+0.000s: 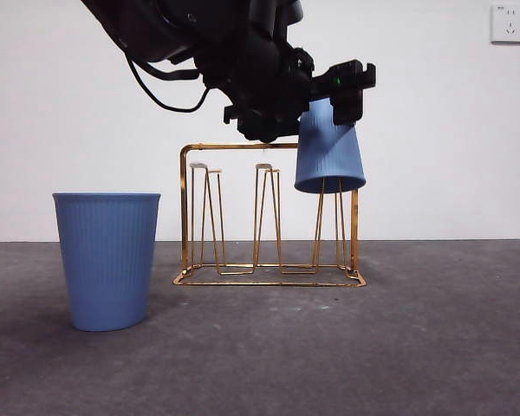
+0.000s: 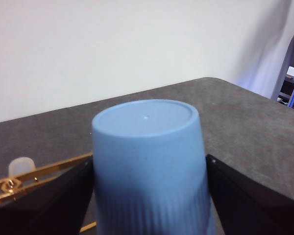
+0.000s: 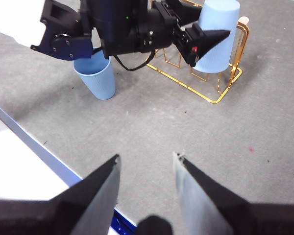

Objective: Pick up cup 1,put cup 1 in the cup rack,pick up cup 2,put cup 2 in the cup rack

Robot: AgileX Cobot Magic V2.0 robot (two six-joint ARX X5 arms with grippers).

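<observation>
A: The left pincer [image 1: 334, 108] is clamped on an upturned blue cup [image 1: 329, 156], one black jaw on each side of its ribbed wall, the flat bottom facing up.

B: Where is that cup against the cup rack [image 1: 270, 217]?

A: It hangs tilted over the rack's end peg, its open rim lowered around the peg's top. Whether it touches the wire I cannot tell.

B: And the right pincer [image 3: 147, 161]?

A: It hovers high over bare grey worktop [image 1: 399, 347], jaws apart, holding nothing, well away from the rack.

B: The other cup?

A: The second blue cup [image 1: 107, 260] stands upright on the worktop near the rack's other end, mouth up, apart from the gold wire.
</observation>
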